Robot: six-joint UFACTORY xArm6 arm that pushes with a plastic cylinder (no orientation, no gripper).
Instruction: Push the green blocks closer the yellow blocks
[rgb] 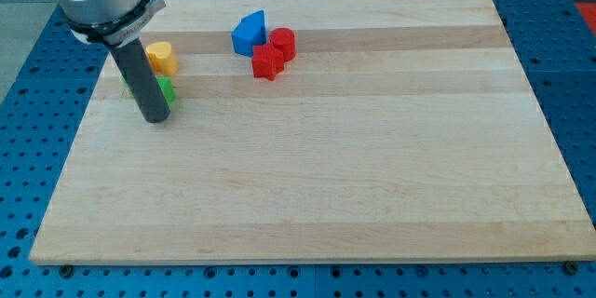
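My tip (155,118) rests on the wooden board at the view's left. A green block (168,90) sits right behind the rod, touching it or nearly so, and is mostly hidden, so its shape cannot be made out. A yellow block (161,56), rounded like a heart, lies just above the green one toward the view's top. The rod hides whatever lies to the left of these two.
A blue block (250,33) lies near the view's top centre-left. Two red blocks sit next to it: a cylinder-like one (283,43) and a star-like one (267,61). The board's left edge (70,158) is close to my tip.
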